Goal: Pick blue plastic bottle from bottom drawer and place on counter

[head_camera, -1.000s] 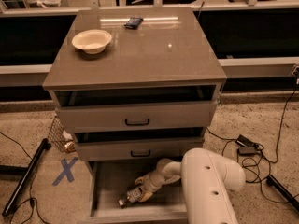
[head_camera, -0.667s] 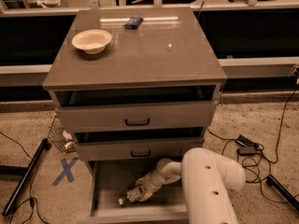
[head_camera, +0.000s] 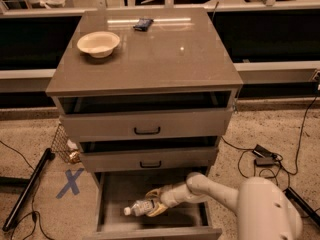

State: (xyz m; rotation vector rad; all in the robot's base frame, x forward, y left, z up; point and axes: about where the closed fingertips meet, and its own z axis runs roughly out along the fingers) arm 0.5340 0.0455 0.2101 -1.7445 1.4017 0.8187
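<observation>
The blue plastic bottle (head_camera: 140, 207) lies on its side in the open bottom drawer (head_camera: 116, 196), white cap pointing left. My gripper (head_camera: 153, 202) reaches into the drawer from the right, its yellowish fingers on either side of the bottle's right end, closed around it. The white arm runs back to the lower right. The counter (head_camera: 150, 54) is the glossy grey-brown top of the cabinet, above the drawers.
A cream bowl (head_camera: 98, 43) sits at the counter's left rear and a small dark flat object (head_camera: 143, 23) at its back edge. The two upper drawers (head_camera: 147, 130) are partly pulled out over the bottom one. A wire basket (head_camera: 65, 146), cables and a blue floor cross (head_camera: 71, 182) lie around the cabinet.
</observation>
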